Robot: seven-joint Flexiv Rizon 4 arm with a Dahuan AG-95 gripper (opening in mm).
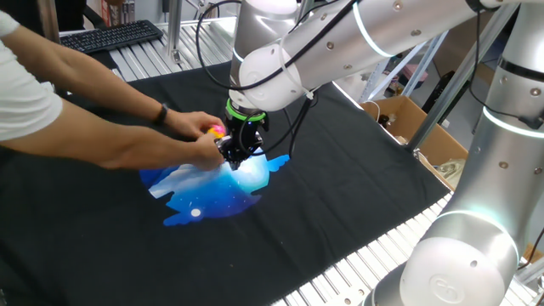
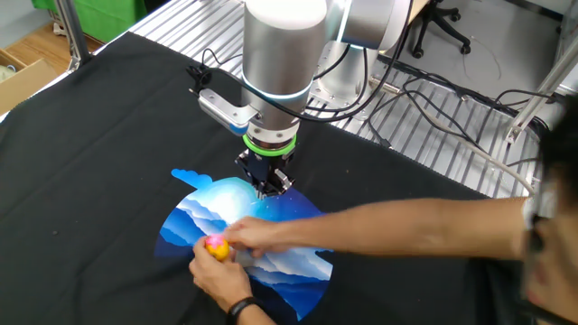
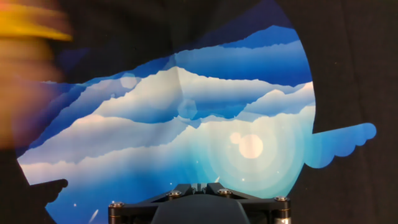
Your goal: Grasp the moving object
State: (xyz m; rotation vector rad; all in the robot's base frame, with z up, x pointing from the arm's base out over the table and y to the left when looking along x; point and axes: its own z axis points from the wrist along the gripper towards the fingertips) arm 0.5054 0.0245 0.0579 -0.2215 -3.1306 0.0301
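Observation:
The moving object is a tiny yellow toy with a pink top (image 1: 216, 131), pinched in a person's fingers just left of my gripper (image 1: 235, 154). In the other fixed view the toy (image 2: 216, 246) is held at the near edge of the blue-and-white printed patch (image 2: 271, 262), a short way in front of my gripper (image 2: 271, 187). In the hand view the toy is only a yellow blur (image 3: 31, 25) at the top left, far from my gripper (image 3: 198, 185). The jaws stand shut and empty, low over the patch (image 3: 186, 124).
The person's arm (image 1: 93, 127) reaches across the black cloth (image 1: 340, 187) from the left. A keyboard (image 1: 110, 36) lies at the back left. A cardboard box (image 1: 399, 115) stands off the table's right side. Cables (image 2: 452, 99) trail over the slatted tabletop.

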